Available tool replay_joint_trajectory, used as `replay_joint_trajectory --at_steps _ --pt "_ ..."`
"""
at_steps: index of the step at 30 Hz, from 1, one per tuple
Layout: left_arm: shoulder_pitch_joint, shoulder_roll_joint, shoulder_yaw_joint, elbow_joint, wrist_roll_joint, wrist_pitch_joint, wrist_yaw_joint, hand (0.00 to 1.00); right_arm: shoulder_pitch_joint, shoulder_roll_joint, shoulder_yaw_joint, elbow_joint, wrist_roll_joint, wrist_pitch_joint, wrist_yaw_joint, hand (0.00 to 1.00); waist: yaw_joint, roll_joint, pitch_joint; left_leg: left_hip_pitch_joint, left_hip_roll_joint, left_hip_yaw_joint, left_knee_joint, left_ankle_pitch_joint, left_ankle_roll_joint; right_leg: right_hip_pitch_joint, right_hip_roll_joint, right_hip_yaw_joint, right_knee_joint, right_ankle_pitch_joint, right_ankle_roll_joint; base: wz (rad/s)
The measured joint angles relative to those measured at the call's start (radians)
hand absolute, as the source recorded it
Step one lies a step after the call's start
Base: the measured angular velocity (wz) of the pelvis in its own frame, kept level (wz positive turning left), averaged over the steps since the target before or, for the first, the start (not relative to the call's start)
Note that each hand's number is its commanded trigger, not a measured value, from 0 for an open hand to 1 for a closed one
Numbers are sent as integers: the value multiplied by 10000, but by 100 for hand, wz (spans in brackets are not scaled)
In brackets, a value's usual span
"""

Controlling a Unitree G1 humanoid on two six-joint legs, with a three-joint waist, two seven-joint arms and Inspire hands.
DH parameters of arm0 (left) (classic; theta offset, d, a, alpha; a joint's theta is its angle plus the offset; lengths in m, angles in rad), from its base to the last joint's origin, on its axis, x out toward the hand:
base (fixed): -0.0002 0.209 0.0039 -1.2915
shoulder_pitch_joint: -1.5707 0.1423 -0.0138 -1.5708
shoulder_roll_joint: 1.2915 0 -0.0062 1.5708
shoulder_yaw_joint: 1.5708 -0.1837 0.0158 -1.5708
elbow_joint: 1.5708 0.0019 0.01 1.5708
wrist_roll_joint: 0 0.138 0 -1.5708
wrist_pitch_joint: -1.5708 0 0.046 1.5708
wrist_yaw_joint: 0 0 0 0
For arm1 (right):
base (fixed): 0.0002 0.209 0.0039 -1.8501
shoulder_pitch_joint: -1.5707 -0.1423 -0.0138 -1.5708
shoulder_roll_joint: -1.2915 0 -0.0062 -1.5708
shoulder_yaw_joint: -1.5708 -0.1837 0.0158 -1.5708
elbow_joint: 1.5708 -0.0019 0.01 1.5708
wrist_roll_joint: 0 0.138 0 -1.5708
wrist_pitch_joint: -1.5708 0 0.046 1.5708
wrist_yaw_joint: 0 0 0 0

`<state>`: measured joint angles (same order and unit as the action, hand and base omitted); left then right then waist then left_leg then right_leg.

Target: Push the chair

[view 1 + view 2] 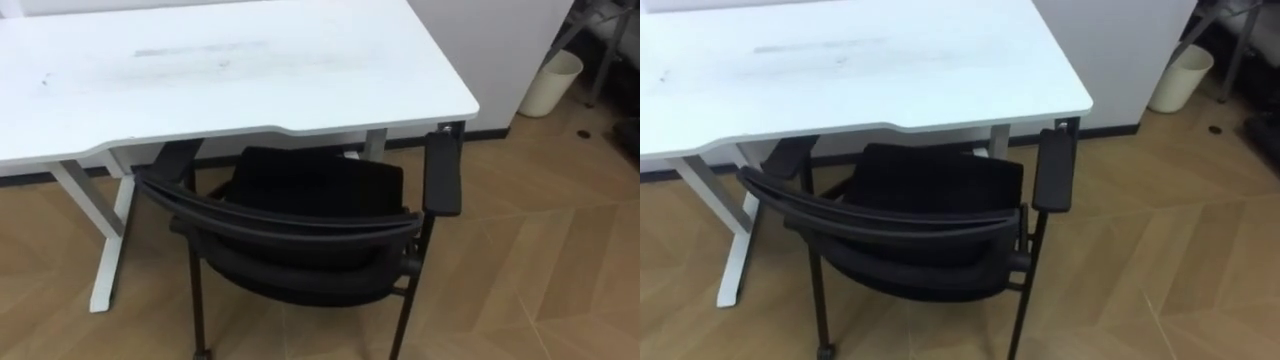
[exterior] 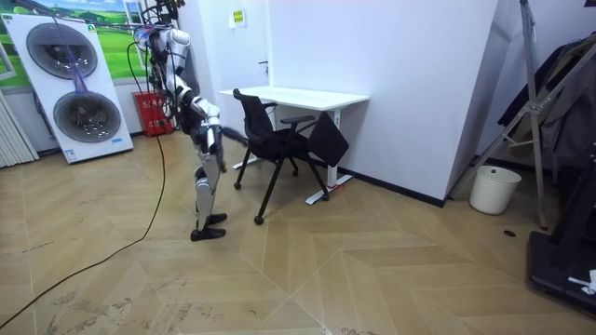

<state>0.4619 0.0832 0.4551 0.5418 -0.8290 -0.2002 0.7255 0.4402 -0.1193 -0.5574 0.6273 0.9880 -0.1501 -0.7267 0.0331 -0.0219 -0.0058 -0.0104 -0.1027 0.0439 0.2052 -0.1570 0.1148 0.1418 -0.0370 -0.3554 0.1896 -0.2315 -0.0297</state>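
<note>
A black chair (image 1: 290, 225) with a curved backrest and two armrests stands right below me, its back toward me and its seat partly under the white desk (image 1: 250, 70). Its right armrest (image 1: 443, 175) sticks out beside the desk's right corner. In the room view I stand just behind the chair (image 2: 275, 140), facing the desk (image 2: 307, 96). My right hand (image 2: 215, 140) hangs at waist height, a short way from the backrest and too small to read.
A white bin (image 1: 550, 82) stands by the wall to the right of the desk. Stacked washing machines (image 2: 74, 93) and a red crate (image 2: 149, 112) are behind me. A rack with dark clothes (image 2: 554, 102) fills the room view's right. Open wooden floor lies around the chair.
</note>
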Motion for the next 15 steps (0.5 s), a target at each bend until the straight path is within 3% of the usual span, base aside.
replay_joint_trajectory --at_steps 2,3,5,8,9,11,15 --pt "4 -8 -143 1918 -191 186 -940 0 6 7 64 2026 34 207 800 0 -55 89 -46 109 -1 -125 3 -90 52 33 18 529 188 1 7 14" --pt "4 -3 -141 2400 -89 265 -1177 0 7 14 72 2524 -24 257 1010 0 -89 106 -37 152 -3 -162 1 -101 57 71 13 588 222 3 12 16" --pt "99 17 -132 3943 462 680 -2135 0 36 24 282 4145 -344 539 1790 0 -121 111 -30 341 -5 -205 3 -198 26 179 14 875 323 -28 91 11" --pt "93 34 -101 5355 1597 1329 -3186 0 -271 -2 808 5520 -1412 1068 2835 0 -103 130 -13 407 -28 -183 23 -238 22 214 39 1297 303 -54 146 -7" --pt "69 32 -139 5550 1917 1459 -3355 0 -356 -7 931 5679 -1665 1164 3022 0 -100 146 -7 405 -34 -172 34 -239 23 215 44 1446 297 -54 147 0" --pt "-107 31 -346 6068 3663 1945 -3932 0 -732 -8 1220 5960 -2555 1558 3692 0 -201 196 19 396 -82 -181 94 -242 30 312 50 1779 116 -57 152 0" --pt "-581 72 -1189 6170 5718 2419 -4658 0 -1695 -104 1998 6441 -3310 1821 4553 0 -296 259 40 310 -128 -174 200 -229 21 337 35 1802 -50 -72 174 0"
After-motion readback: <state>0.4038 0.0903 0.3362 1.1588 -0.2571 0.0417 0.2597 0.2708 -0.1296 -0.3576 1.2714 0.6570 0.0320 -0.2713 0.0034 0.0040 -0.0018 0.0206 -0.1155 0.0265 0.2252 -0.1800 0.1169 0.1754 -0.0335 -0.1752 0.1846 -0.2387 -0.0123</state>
